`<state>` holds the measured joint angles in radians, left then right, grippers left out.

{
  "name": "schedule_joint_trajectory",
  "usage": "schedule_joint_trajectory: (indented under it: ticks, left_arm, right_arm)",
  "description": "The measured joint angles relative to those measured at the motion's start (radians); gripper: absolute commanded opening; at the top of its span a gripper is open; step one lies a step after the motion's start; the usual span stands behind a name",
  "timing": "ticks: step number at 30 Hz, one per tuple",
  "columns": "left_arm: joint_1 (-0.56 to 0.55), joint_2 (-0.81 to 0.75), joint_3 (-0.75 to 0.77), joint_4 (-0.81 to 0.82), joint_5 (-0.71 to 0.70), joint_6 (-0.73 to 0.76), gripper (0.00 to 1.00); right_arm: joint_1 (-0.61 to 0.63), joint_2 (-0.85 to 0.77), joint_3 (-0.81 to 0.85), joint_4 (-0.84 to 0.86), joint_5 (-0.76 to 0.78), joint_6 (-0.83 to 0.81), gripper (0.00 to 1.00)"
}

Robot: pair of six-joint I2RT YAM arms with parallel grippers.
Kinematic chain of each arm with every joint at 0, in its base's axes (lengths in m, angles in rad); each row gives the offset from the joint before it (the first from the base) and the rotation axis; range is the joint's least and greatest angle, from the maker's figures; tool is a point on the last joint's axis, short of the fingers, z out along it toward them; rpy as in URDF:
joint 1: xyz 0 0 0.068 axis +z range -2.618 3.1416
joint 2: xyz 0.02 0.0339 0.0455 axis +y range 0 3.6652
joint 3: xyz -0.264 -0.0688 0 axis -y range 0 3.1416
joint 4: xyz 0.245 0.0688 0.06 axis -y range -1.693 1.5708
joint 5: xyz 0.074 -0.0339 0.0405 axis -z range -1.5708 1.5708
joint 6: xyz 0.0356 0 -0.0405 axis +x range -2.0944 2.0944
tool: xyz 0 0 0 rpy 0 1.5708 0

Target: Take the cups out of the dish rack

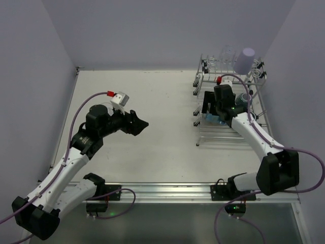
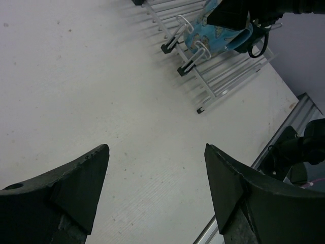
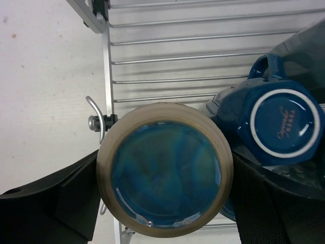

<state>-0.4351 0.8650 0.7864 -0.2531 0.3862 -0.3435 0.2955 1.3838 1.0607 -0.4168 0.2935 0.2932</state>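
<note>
This is a robotics lab cell. Plain lilac walls (image 1: 152,30) box in a white table (image 1: 152,101). Two cabled arms (image 1: 71,157) are bolted to its metal rail (image 1: 167,190).

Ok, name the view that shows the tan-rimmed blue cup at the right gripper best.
Right wrist: the tan-rimmed blue cup fills the frame between the right gripper's fingers. Top external hides most of it under the arm; left wrist shows only a far blue patch.

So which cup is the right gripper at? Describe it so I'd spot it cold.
Find the dish rack at the table's far right, then its lower tier where the right gripper reaches. Between its fingers sits an upside-down cup, its glossy blue base ringed in bare tan; the dark blue mug beside it has a handle and a white ring.
</note>
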Motion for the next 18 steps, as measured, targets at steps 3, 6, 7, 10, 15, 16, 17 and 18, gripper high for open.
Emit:
schedule_joint_trajectory:
  ticks: [3, 6, 7, 10, 15, 16, 17, 18]
  left_arm:
    - [0.000, 0.003, -0.003, 0.034, 0.039, -0.039, 0.79]
    - [0.000, 0.007, -0.023, 0.093, 0.087, -0.094, 0.77]
    - [0.000, 0.010, -0.035, 0.124, 0.105, -0.119, 0.76]
    - [-0.005, 0.024, -0.080, 0.237, 0.158, -0.201, 0.75]
    - [-0.040, 0.097, -0.144, 0.459, 0.230, -0.342, 0.75]
    - [-0.051, 0.116, -0.150, 0.502, 0.240, -0.367, 0.75]
    - [-0.063, 0.136, -0.155, 0.544, 0.246, -0.388, 0.75]
    - [-0.074, 0.156, -0.159, 0.583, 0.252, -0.407, 0.75]
  right_arm:
    - [0.001, -0.107, -0.037, 0.013, -0.010, 0.005, 0.46]
    - [0.007, -0.222, -0.047, 0.032, -0.027, 0.018, 0.46]
    - [0.011, -0.259, -0.050, 0.043, -0.033, 0.025, 0.46]
    - [0.024, -0.362, -0.077, 0.092, -0.079, 0.060, 0.46]
    - [0.047, -0.499, -0.217, 0.211, -0.283, 0.202, 0.46]
    - [0.053, -0.511, -0.245, 0.240, -0.321, 0.230, 0.46]
    - [0.060, -0.523, -0.281, 0.278, -0.372, 0.269, 0.46]
    - [0.067, -0.528, -0.313, 0.309, -0.425, 0.311, 0.46]
